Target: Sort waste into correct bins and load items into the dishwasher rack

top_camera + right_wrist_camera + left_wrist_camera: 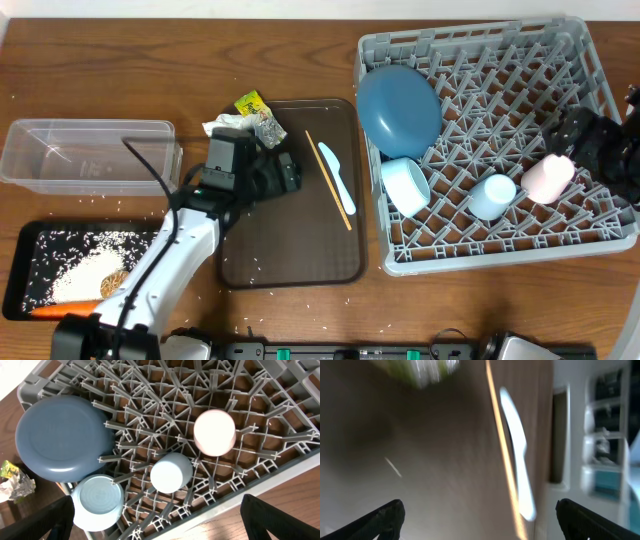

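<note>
Left fingers (377, 522) stand released, pale blue plastic knife (517, 465) and thin wooden chopstick (504, 450) lying just ahead; right fingers (282, 517) stand released above round pink cup (214, 432).

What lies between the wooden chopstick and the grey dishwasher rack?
The pale blue knife lies there, on the brown tray beside the chopstick, short of the dishwasher rack. The overhead view shows it clearly.

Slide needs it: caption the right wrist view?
Blue plate, bowl, pink cup and light blue cup sit loaded in the grey dishwasher rack.
</note>
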Tool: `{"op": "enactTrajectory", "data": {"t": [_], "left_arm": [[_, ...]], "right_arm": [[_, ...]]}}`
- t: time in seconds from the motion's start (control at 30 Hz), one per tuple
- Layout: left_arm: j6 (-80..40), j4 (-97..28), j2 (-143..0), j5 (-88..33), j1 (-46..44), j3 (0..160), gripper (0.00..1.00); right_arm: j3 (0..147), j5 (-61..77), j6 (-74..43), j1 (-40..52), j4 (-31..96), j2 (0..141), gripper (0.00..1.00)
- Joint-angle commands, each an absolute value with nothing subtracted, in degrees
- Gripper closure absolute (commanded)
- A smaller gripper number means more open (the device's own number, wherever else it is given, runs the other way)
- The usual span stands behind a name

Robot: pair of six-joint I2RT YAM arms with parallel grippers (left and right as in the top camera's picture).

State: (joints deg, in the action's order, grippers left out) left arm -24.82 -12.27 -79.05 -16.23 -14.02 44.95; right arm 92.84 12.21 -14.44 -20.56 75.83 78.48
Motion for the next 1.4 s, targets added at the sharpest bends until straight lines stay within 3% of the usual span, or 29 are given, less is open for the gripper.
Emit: {"op": "enactTrajectory", "data": {"t": [0.0, 0.37, 0.5, 0.73, 0.8, 0.87, 0.9, 1.3, 1.33, 1.37], "left_arm": [[-4.08, -9.82, -80.07, -0.25, -13.76, 46.11, 0.01], [1.74, 9.78, -95.22, 4.67, -13.76, 46.11, 0.22], [1.65, 11.73, -98.17, 5.41, -13.78, 46.11, 0.26], [1.21, 11.73, -99.81, 2.31, -13.78, 46.11, 0.46], [1.02, 11.6, -99.18, -0.36, -13.78, 46.13, 0.65], [-0.93, 10.44, -97.36, -0.99, -13.8, 46.13, 0.92], [-1.61, 9.56, -95.83, -1.02, -13.85, 46.13, 0.94], [-1.8, -1.83, -70.89, -0.45, -12.71, 46.11, 0.94], [-1.93, -2.0, -70.85, -0.47, -12.6, 46.11, 0.76], [-2.46, -2.2, -71.26, -0.45, -12.6, 46.09, 0.46]], "right_arm": [[92.99, 12.71, -13.65, -20.91, 75.85, 78.32, 0.01], [92.99, 12.71, -13.67, -20.91, 76.73, 78.32, 0.01], [92.99, 12.67, -13.65, -20.91, 76.9, 78.32, 0.01], [92.99, 12.69, -13.67, -20.91, 76.95, 78.32, 0.01], [92.99, 12.67, -13.65, -20.93, 76.95, 78.32, 0.01], [92.99, 12.67, -13.65, -20.91, 77.03, 78.32, 0.01], [92.99, 12.67, -13.63, -20.91, 77.17, 78.32, 0.01], [92.99, 12.67, -13.65, -20.93, 76.95, 78.32, 0.01], [92.99, 12.67, -13.65, -20.93, 76.93, 78.32, 0.01], [92.99, 12.67, -13.65, -20.93, 76.88, 78.32, 0.01]]}}
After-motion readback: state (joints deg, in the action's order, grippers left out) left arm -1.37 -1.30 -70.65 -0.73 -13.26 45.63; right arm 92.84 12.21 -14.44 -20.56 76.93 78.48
